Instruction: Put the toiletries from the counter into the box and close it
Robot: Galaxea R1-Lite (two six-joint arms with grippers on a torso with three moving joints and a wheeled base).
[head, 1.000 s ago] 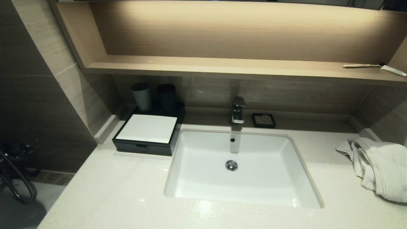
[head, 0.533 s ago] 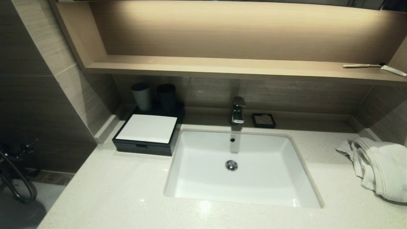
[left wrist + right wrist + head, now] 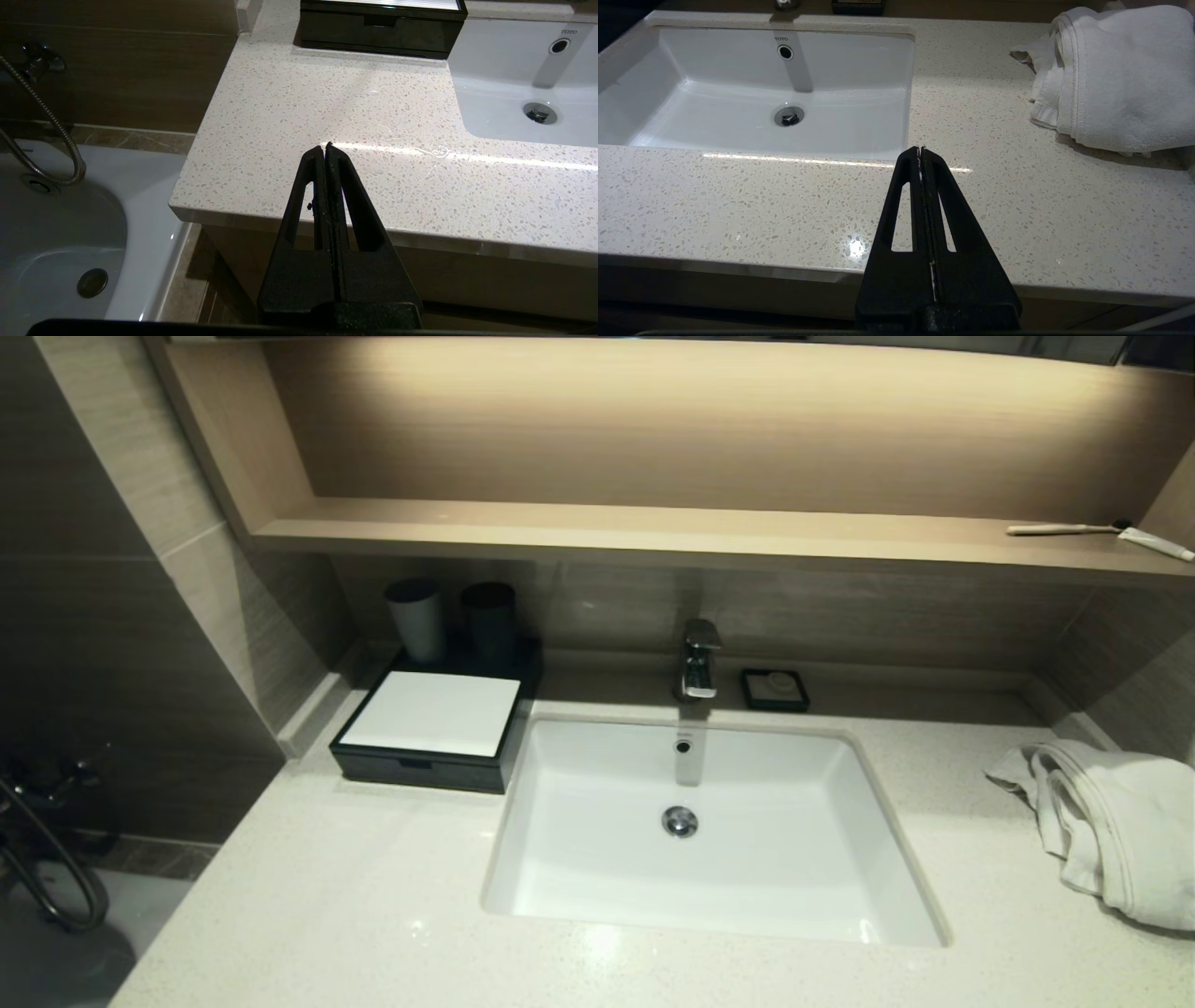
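No packets show on the counter, and the box, left of the sink, sits closed. Both the left gripper and the right gripper hang pressed together, empty, off the counter's front edge. Nothing seems left but holding clear.

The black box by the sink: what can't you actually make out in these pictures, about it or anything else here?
- Black box: its contents, in the head and left wrist views; the drawer front is closed.
- Soap dish: what lies in it, head view; too small.
- Towel: its far side, head view; cut off by the edge.
- Packets of toiletries: none visible on the counter in any view.
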